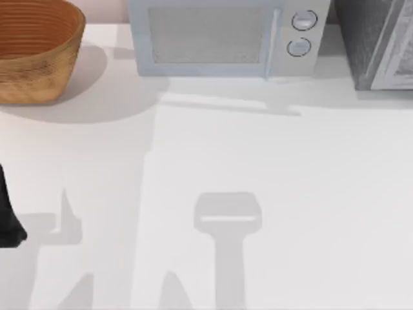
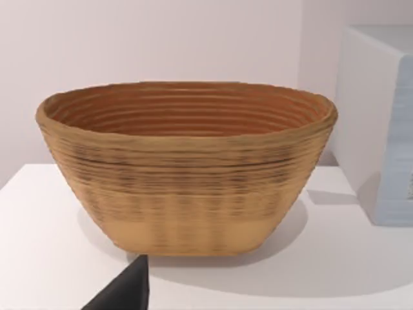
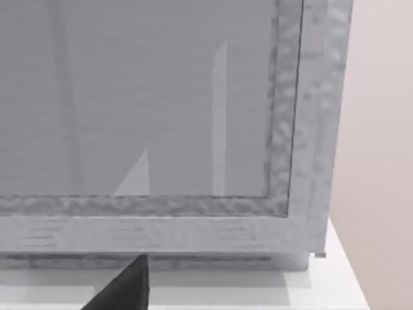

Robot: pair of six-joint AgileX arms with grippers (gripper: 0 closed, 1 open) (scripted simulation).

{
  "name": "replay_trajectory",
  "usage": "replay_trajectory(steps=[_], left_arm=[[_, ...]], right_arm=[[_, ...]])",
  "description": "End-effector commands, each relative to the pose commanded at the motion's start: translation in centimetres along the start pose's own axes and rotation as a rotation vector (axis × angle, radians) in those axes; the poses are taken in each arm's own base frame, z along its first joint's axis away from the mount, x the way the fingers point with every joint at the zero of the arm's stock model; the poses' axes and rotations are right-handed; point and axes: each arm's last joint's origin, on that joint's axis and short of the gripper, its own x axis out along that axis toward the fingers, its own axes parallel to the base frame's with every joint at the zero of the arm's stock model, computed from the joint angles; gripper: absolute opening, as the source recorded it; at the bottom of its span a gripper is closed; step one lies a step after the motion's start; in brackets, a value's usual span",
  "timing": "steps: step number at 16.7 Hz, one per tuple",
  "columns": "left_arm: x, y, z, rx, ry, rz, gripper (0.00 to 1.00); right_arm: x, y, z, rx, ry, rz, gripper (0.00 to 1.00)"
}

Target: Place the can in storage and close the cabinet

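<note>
Cabinet [image 1: 377, 45] beside microwave [image 1: 226, 35], no readable writing

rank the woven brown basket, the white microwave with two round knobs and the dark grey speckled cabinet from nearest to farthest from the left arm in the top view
The left arm shows as a dark shape at the table's left edge.
1. Woven brown basket, far left corner, nearest.
2. White microwave with two round knobs, back middle.
3. Dark grey speckled cabinet, far right corner, farthest.
</note>
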Motion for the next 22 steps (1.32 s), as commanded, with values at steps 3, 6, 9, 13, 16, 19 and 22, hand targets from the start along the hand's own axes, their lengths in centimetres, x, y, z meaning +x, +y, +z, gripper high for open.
replay_trajectory(steps=[3,6,9,13,16,19,22], left_arm=[[0.0,0.0,0.0,0.000,0.000,0.000,1.00],[0.0,0.0,0.0,0.000,0.000,0.000,1.00],[0.0,0.0,0.0,0.000,0.000,0.000,1.00],[0.0,0.0,0.0,0.000,0.000,0.000,1.00],[0.0,0.0,0.0,0.000,0.000,0.000,1.00],[0.0,0.0,0.0,0.000,0.000,0.000,1.00],[0.0,0.0,0.0,0.000,0.000,0.000,1.00]], right_arm=[[0.5,-0.9,1.0,0.000,0.000,0.000,1.00],[1.6,-2.7,3.4,0.000,0.000,0.000,1.00],[2.8,-4.7,7.5,0.000,0.000,0.000,1.00],[3.7,-6.3,15.0,0.000,0.000,0.000,1.00],[3.4,-6.0,21.2,0.000,0.000,0.000,1.00],[2.5,-4.5,26.9,0.000,0.000,0.000,1.00],[1.3,-2.5,31.3,0.000,0.000,0.000,1.00]])
